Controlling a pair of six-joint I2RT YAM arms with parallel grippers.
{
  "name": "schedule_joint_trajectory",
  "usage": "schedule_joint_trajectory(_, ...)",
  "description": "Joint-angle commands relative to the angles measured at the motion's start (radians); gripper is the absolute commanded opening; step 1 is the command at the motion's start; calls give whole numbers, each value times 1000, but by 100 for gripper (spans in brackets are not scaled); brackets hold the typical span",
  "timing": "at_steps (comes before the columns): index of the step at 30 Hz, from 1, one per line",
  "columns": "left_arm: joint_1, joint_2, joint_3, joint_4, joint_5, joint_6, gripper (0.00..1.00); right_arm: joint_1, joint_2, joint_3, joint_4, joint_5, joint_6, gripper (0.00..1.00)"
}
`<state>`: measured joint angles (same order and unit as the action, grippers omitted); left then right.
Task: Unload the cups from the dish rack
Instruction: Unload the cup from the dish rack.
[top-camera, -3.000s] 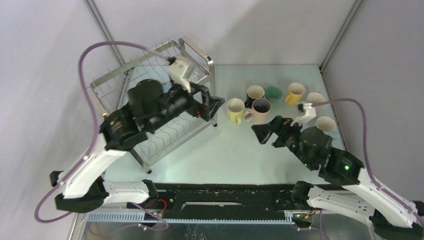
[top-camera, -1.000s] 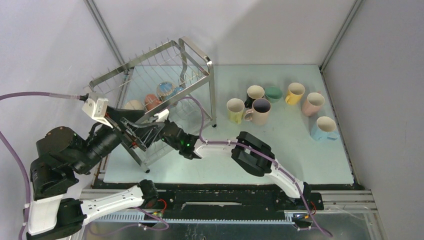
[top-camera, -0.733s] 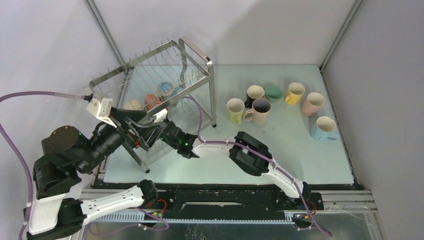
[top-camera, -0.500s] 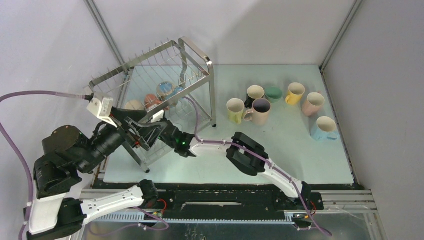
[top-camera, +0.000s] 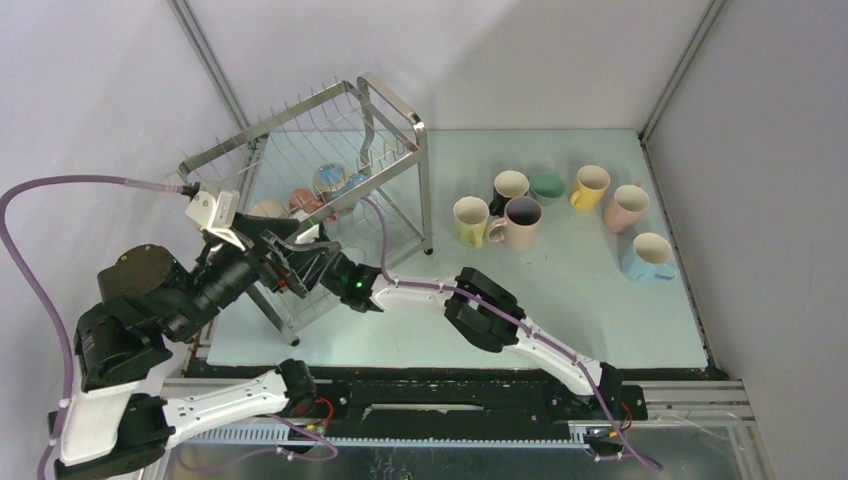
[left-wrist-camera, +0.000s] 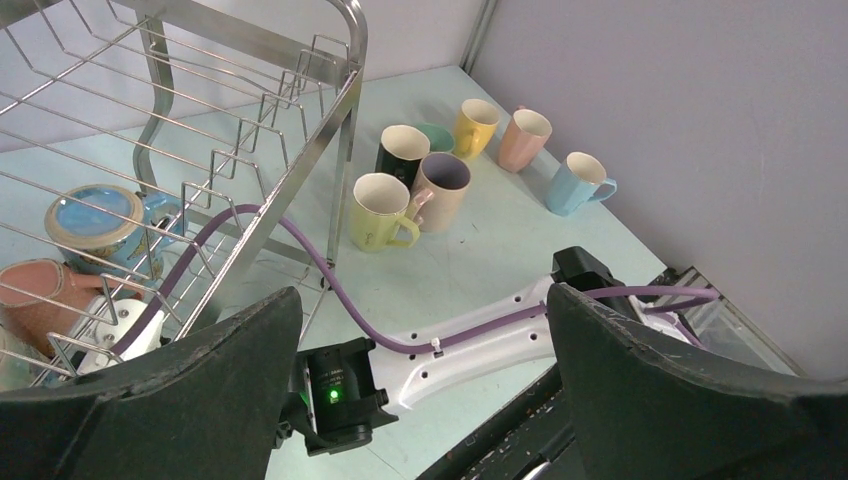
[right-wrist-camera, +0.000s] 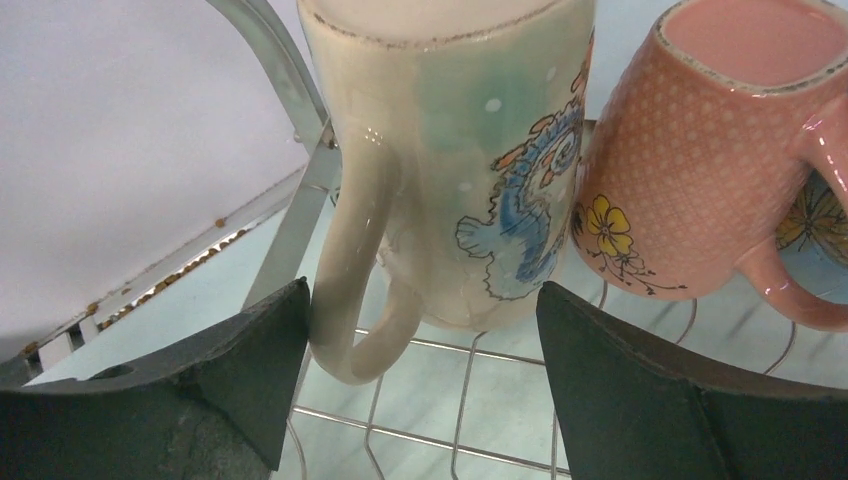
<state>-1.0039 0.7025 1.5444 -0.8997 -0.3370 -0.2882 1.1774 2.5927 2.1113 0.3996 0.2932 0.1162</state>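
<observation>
Beige mug (right-wrist-camera: 450, 150) just ahead of my right pincer (right-wrist-camera: 422, 290), jaws wide open, empty; I should advance squarely, grip its body, avoid dish rack (right-wrist-camera: 300, 110) wires.

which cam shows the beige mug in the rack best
Right wrist: the beige mug close up, handle and painted side clear. Top external shows only a pale patch behind rack wires; left wrist hardly shows it.

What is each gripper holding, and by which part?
Nothing yet. The left gripper is open and empty; the right gripper is open before the beige mug.
</observation>
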Motion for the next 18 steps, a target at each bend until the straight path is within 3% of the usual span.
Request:
schedule_joint_trajectory(1,-2,18,-8,35,-8,-6,100,-11,17,52,-49,37,-32,88)
schedule_joint_trajectory(7,-2,19,-16,45,-5,-9,100,-20,-5,19,-67,45,-39,81)
schedule_joint_trajectory(14,-2,14,-32,56,-2,-11,100,-23,-54,-50,-25,22,-53,56)
schedule_joint_trajectory(18,-2,12,-32,56,-2,-9,100,-25,-48,-44,-18,1,-63,55)
